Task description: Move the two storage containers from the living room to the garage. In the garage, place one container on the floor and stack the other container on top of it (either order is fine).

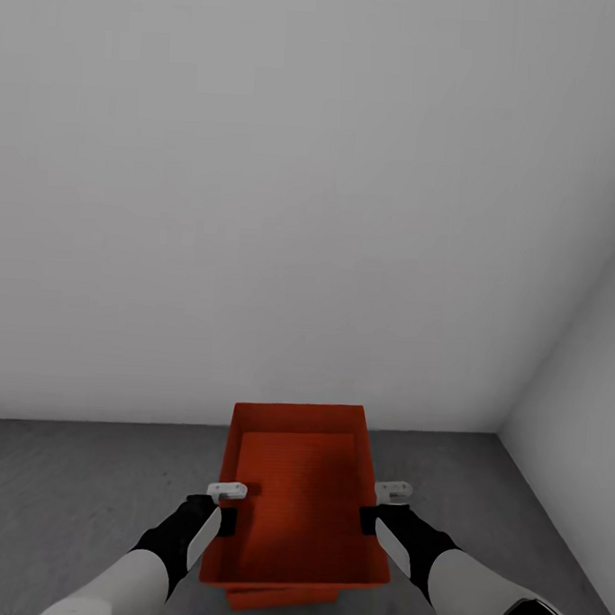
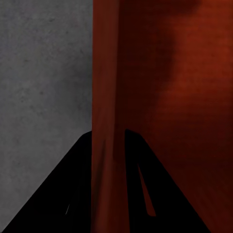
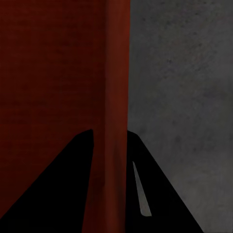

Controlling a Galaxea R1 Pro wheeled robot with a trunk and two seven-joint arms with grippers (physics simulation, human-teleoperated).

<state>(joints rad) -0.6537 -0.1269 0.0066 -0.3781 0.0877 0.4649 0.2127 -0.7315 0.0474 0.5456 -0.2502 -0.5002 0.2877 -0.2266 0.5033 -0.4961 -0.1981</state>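
Container [image 1: 298, 487] hangs dead ahead at 12 o'clock, carried over the grey concrete floor [image 1: 73, 485] near the white wall [image 1: 259, 206]. A second orange edge [image 1: 283, 598] peeks out under its near end, likely the other bin on the floor below. Left gripper [image 1: 227, 518] clamps the 9 o'clock wall, right gripper [image 1: 370, 520] the 3 o'clock wall; each wrist view shows the rim pinched between fingers. Looks light, stiff, slick plastic. Mid-wall pinches keep it level.
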